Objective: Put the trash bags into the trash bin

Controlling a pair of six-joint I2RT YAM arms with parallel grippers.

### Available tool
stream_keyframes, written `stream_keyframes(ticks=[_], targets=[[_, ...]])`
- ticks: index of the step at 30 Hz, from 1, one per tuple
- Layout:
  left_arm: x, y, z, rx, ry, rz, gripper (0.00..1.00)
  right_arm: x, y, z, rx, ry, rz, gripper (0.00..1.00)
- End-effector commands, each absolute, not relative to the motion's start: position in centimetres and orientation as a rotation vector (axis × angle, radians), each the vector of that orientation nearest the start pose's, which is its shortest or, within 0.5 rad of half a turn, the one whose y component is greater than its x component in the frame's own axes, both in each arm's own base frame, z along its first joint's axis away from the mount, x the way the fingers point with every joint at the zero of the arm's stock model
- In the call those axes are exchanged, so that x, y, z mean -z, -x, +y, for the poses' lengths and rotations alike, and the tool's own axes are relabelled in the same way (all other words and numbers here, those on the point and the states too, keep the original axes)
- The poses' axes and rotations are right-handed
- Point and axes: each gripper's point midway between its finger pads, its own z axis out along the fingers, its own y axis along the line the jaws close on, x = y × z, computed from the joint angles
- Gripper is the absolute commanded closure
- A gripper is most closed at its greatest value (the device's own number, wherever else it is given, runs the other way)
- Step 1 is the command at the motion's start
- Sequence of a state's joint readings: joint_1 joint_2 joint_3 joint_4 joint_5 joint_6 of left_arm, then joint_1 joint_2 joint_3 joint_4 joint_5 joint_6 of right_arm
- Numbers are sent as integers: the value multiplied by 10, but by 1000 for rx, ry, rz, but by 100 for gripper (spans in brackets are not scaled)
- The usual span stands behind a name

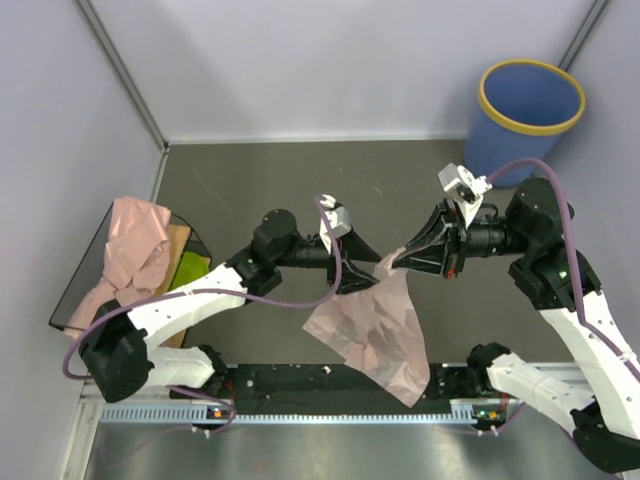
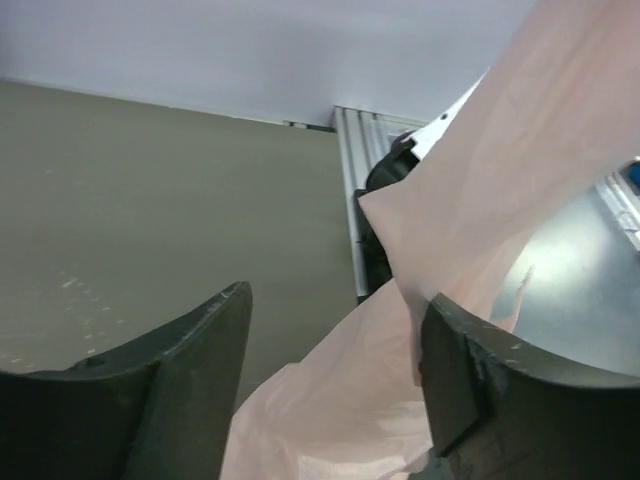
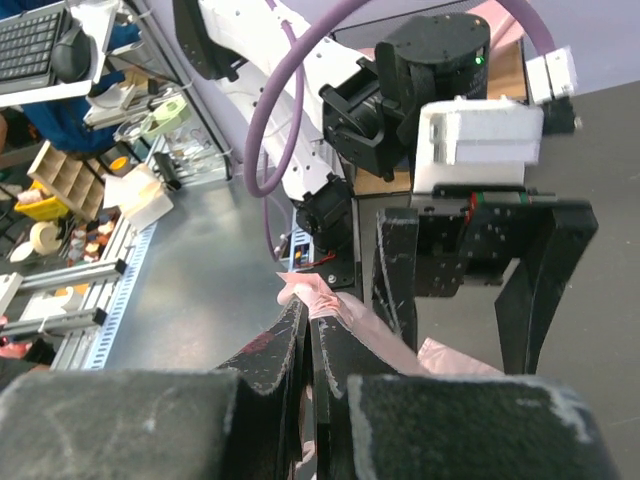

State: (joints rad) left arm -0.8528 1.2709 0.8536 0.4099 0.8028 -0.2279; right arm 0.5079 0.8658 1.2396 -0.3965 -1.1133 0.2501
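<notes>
A pale pink trash bag (image 1: 372,330) hangs in mid-air between the two arms, above the table's near edge. My right gripper (image 1: 397,264) is shut on the bag's bunched top; the pink plastic (image 3: 335,300) pokes out past its tips (image 3: 312,315). My left gripper (image 1: 372,270) is open, with the bag's upper edge (image 2: 480,200) between its fingers and resting against the right one (image 2: 470,370). More trash bags (image 1: 135,245) lie heaped at the far left. The blue trash bin (image 1: 528,105) with the yellow rim stands at the far right corner, away from both grippers.
The heap of bags lies in a dark wire basket beside a wooden piece (image 1: 178,240) and a lime-green thing (image 1: 190,268). An aluminium rail (image 1: 300,412) runs along the near edge between the arm bases. Pale walls close in the table.
</notes>
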Motion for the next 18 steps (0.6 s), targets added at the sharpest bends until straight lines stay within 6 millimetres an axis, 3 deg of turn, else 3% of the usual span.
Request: stream_keyframes(ticks=[1, 2, 5, 7, 8, 9, 18], targets=[[-233, -158, -347, 1371, -1220, 1505, 36, -458, -79, 226, -1333, 1100, 1192, 100], [-236, -156, -346, 1383, -1234, 1483, 49, -456, -79, 224, -1327, 1086, 1199, 100], [-254, -146, -343, 1418, -1296, 1389, 60, -447, -87, 224, -1305, 1037, 1236, 100], [-263, -139, -343, 1452, -1304, 1353, 54, -442, -96, 225, -1284, 1001, 1263, 100], [-266, -137, -343, 1466, -1308, 1344, 42, -441, -98, 225, -1276, 996, 1265, 100], [-268, -135, -343, 1480, -1299, 1352, 37, -440, -101, 225, -1269, 983, 1273, 100], [-246, -139, -353, 1422, -1251, 1475, 23, -456, -105, 229, -1311, 944, 1231, 100]])
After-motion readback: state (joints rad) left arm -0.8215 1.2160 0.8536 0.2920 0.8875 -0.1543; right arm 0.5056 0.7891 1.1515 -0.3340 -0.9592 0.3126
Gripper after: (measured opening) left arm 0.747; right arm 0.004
